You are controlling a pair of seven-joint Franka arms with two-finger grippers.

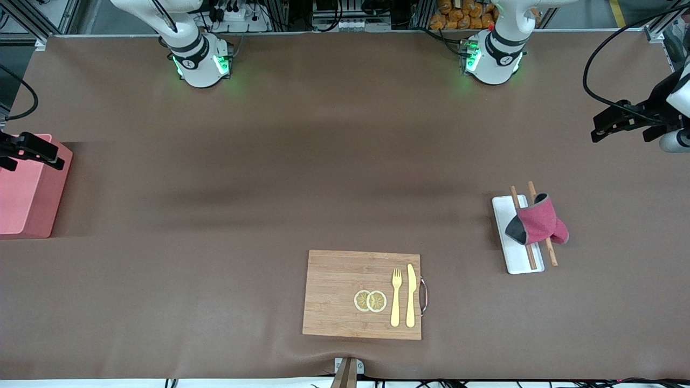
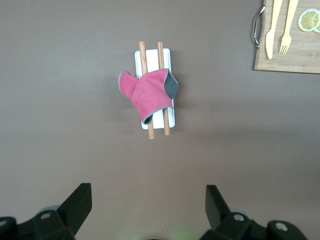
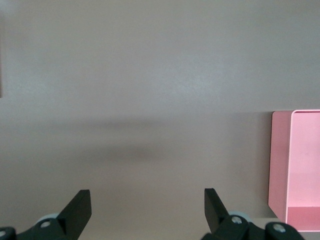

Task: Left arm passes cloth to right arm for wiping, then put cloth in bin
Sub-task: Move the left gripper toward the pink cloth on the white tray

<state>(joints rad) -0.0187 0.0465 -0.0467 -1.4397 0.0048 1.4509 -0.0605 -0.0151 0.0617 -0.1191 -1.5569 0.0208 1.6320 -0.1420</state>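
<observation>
Two containers sit on the brown surface (image 1: 269, 161). One is the pink bin (image 1: 27, 199), standing at the right arm's end; what shows of its inside is bare pink wall and floor. The other is a flat white tray (image 1: 506, 242) toward the left arm's end, carrying two wooden chopsticks (image 1: 531, 256) laid side by side along its length. The cloth (image 1: 536, 221) is draped across those chopsticks and the tray, crimson side up with its dark grey reverse folded over at one edge, one corner spilling off onto the surface.

Nearer the front camera, a wooden board (image 1: 334, 291) holds two lemon slices (image 1: 370, 300), a yellow fork (image 1: 396, 296) and a yellow knife (image 1: 411, 295), all lying flat.

The left gripper (image 1: 604, 126) hangs at the left arm's edge of the surface, jaws spread wide and holding nothing. The right gripper (image 1: 21, 153) hangs over the bin's rim, its jaws likewise wide apart and empty.
</observation>
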